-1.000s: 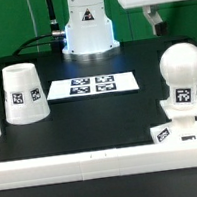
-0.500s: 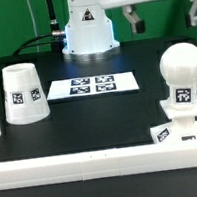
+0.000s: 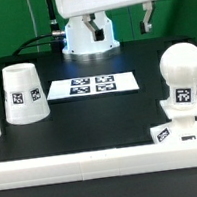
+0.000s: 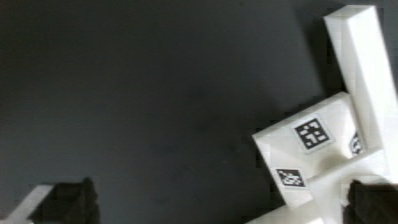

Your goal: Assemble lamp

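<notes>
The white tapered shade (image 3: 23,93) stands mouth down on the black table at the exterior view's left. The round-headed bulb (image 3: 181,71) stands upright on the flat square base (image 3: 177,129) at the exterior view's right, against the front rail. My gripper (image 3: 123,24) hangs open and empty high above the table left of the bulb, well apart from all parts. In the wrist view the gripper (image 4: 222,203) shows two dark fingertips (image 4: 71,200) wide apart over bare black table. A white tagged part (image 4: 306,145), apparently the base, lies near one finger.
The marker board (image 3: 93,85) lies flat between the shade and the bulb. A long white border rail (image 3: 95,160) runs along the front edge and also shows in the wrist view (image 4: 363,60). The robot's white pedestal (image 3: 86,36) stands at the back.
The gripper has moved toward the exterior view's left, from above the bulb to above the table just left of it. It stays open and empty. The lamp parts have not moved.
</notes>
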